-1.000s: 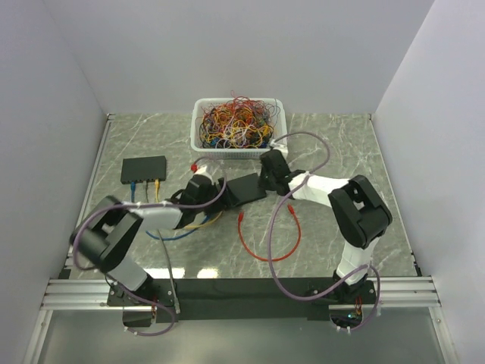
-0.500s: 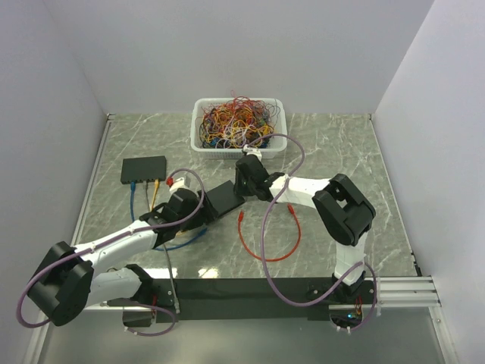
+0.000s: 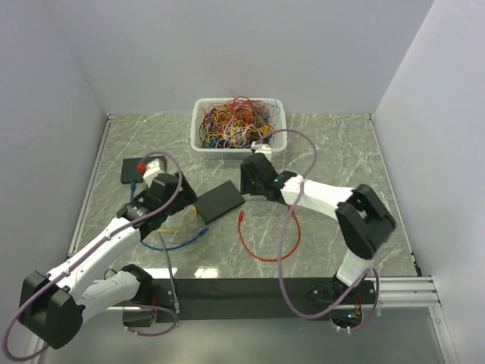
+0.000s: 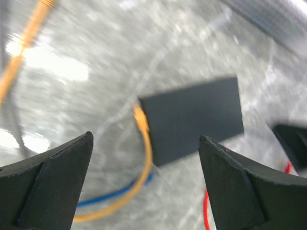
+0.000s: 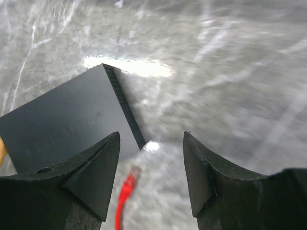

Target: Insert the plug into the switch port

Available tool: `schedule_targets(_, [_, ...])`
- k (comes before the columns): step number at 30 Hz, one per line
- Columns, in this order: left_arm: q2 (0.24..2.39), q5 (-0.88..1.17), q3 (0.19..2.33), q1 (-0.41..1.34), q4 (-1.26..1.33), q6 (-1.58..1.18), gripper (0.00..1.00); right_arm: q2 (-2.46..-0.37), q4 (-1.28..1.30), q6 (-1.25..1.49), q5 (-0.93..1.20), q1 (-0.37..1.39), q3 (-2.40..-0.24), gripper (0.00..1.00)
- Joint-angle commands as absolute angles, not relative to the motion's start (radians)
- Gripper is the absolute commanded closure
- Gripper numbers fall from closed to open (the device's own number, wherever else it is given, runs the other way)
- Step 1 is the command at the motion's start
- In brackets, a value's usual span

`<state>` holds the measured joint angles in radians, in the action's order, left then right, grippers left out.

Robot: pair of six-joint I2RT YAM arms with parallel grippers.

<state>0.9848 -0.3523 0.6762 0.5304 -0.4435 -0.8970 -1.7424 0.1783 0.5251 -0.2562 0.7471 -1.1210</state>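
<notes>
The black switch (image 3: 220,201) lies flat on the marble table, free of both grippers. My left gripper (image 3: 176,196) stands open just left of it. In the left wrist view the switch (image 4: 192,120) is ahead of the wide-apart left gripper (image 4: 146,182), and a yellow cable (image 4: 144,148) ends at the switch's left edge; blur hides whether it is seated. My right gripper (image 3: 248,186) is open over the switch's right corner (image 5: 62,124). A red plug (image 5: 128,184) lies loose on the table below the right gripper (image 5: 151,167), at the end of the red cable (image 3: 265,243).
A white basket (image 3: 198,114) full of tangled cables stands at the back centre. A second black switch (image 3: 127,173) with cables plugged in sits at the left, partly behind my left wrist. A blue cable (image 3: 178,243) loops on the table beside the yellow one.
The right gripper opened and let go of the switch, which shifted left earlier and now lies flat. The left arm drew back to the left and its jaws opened wider.
</notes>
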Motion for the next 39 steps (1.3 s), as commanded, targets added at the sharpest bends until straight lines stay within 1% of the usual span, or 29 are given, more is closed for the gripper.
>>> schedule_targets(1, [0.979, -0.396, 0.713, 0.473, -0.494, -0.841, 0.02, -1.611, 0.222, 0.520, -0.366, 0.730, -1.048, 0.37])
schedule_targets(3, [1.008, -0.379, 0.738, 0.428, -0.517, -0.860, 0.02, -1.559, 0.232, 0.557, -0.353, 0.683, -0.975, 0.37])
schedule_targets(7, [1.091, -0.370, 0.799, 0.403, -0.503, -0.842, 0.02, -1.496, 0.227, 0.604, -0.296, 0.603, -0.865, 0.37])
schedule_targets(10, [1.075, -0.350, 0.814, 0.394, -0.450, -0.825, 0.03, -1.451, 0.224, 0.630, -0.259, 0.563, -0.790, 0.39])
schedule_targets(15, [1.046, -0.252, 0.808, 0.394, -0.328, -0.799, 0.04, -1.378, 0.215, 0.676, -0.241, 0.542, -0.698, 0.40])
schedule_targets(20, [1.097, -0.200, 0.847, 0.394, -0.305, -0.790, 0.08, -1.388, 0.212, 0.692, -0.224, 0.525, -0.683, 0.42])
schedule_targets(25, [1.094, -0.181, 0.824, 0.394, -0.285, -0.792, 0.08, -1.433, 0.206, 0.698, -0.204, 0.506, -0.686, 0.46])
schedule_targets(33, [1.086, -0.179, 0.804, 0.394, -0.276, -0.788, 0.08, -1.466, 0.215, 0.712, -0.212, 0.488, -0.701, 0.47])
schedule_targets(35, [1.091, -0.176, 0.805, 0.394, -0.273, -0.788, 0.08, -1.483, 0.215, 0.704, -0.198, 0.488, -0.707, 0.50])
schedule_targets(36, [1.094, -0.175, 0.805, 0.394, -0.272, -0.788, 0.08, -1.485, 0.212, 0.704, -0.190, 0.488, -0.706, 0.58])
schedule_targets(38, [1.097, -0.175, 0.804, 0.394, -0.268, -0.788, 0.08, -1.491, 0.198, 0.706, -0.170, 0.488, -0.695, 0.68])
schedule_targets(39, [1.095, -0.175, 0.802, 0.394, -0.267, -0.788, 0.08, -1.491, 0.195, 0.706, -0.164, 0.488, -0.692, 0.77])
